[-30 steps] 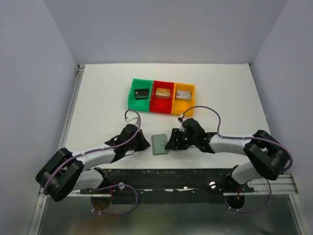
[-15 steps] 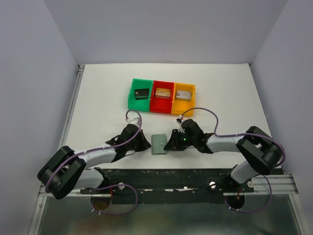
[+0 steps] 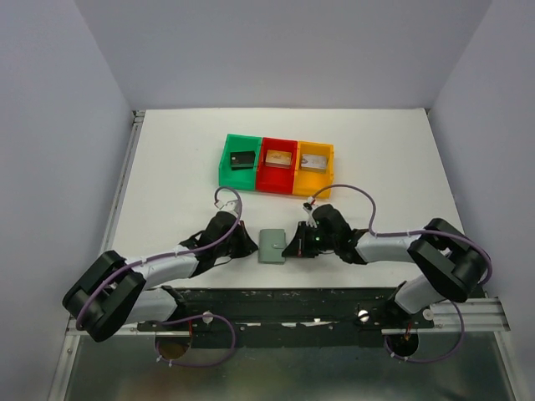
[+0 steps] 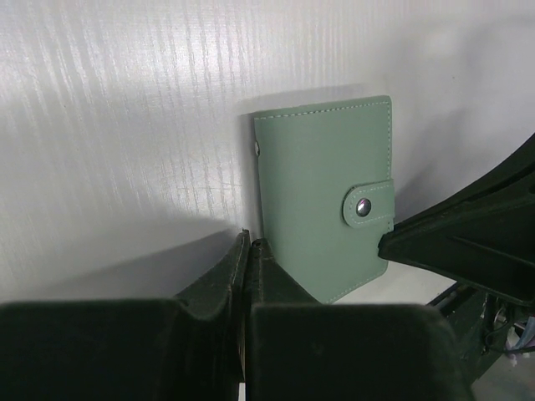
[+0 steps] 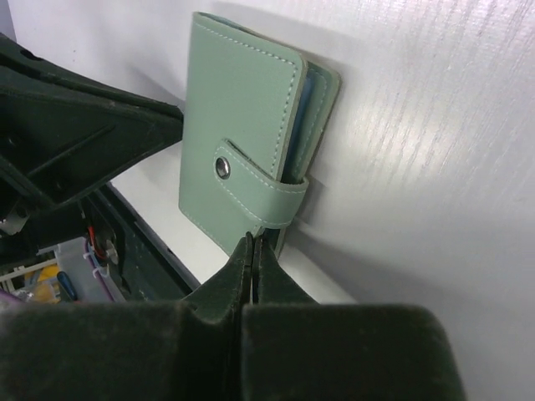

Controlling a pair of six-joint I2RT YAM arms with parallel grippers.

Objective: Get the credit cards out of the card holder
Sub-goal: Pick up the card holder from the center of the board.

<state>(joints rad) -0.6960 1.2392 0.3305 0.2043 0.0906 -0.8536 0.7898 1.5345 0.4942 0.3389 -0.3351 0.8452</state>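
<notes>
Card holder (image 3: 272, 246) lies snapped closed on the counter (image 3: 167, 167). Left fingers (image 4: 209, 292), clenched with nothing in them, sit at its spine edge to brace it. Right fingers (image 5: 219, 292) are clenched at its strap edge, maybe nipping the tab (image 5: 251, 188) to pop it, hard to tell.

The right claw (image 3: 293, 246) has closed. A second ago its fingers (image 5: 216, 302) stood apart, and now they meet tip to tip at the strap edge of the card holder (image 3: 272, 246). The right arm's elbow (image 3: 447, 259) has shifted slightly left, toward the middle.
</notes>
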